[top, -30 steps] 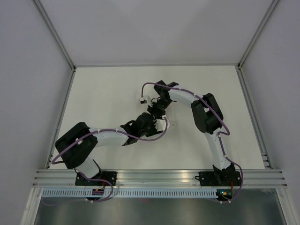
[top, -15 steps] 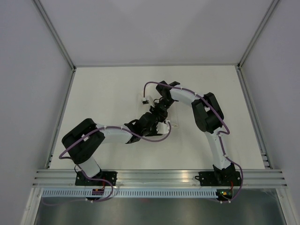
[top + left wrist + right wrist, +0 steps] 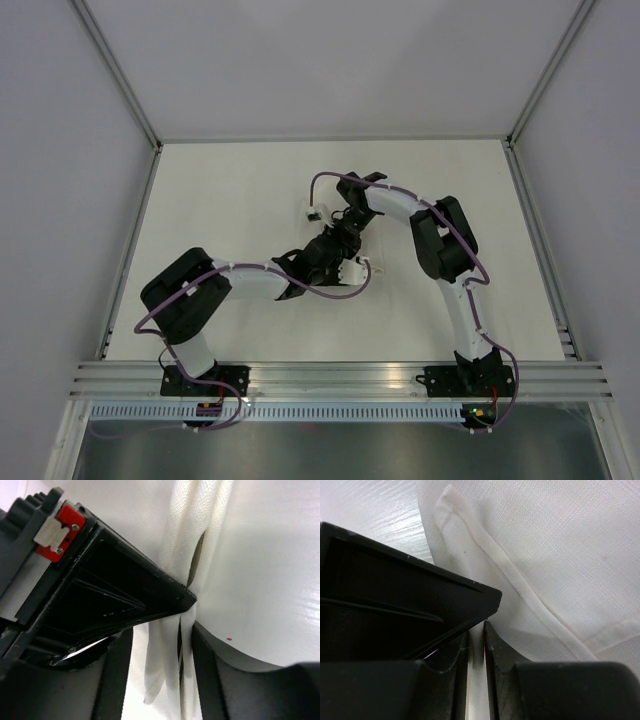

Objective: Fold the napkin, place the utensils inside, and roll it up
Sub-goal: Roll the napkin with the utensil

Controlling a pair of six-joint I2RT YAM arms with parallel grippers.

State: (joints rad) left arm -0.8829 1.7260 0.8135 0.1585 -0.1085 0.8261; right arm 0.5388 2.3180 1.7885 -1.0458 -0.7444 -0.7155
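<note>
The white napkin (image 3: 195, 535) is bunched into long narrow folds. In the left wrist view it runs down between the fingers (image 3: 212, 680) of my left gripper (image 3: 161, 632), which is closing on it. My right gripper (image 3: 476, 630) is shut on a thin hemmed edge of the napkin (image 3: 560, 555). In the top view the left gripper (image 3: 332, 260) and the right gripper (image 3: 342, 236) meet at the table's middle, almost touching, and only a small white bit of napkin (image 3: 357, 270) shows beside them. The utensils are hidden.
The right gripper's black body with a red tag (image 3: 65, 525) fills the left of the left wrist view. Metal side rails (image 3: 130, 240) border the off-white table (image 3: 230, 190). A purple cable with a white connector (image 3: 313, 213) loops above the grippers.
My left arm has shifted a little, its gripper staying close beside the right gripper. The right arm has hardly moved.
</note>
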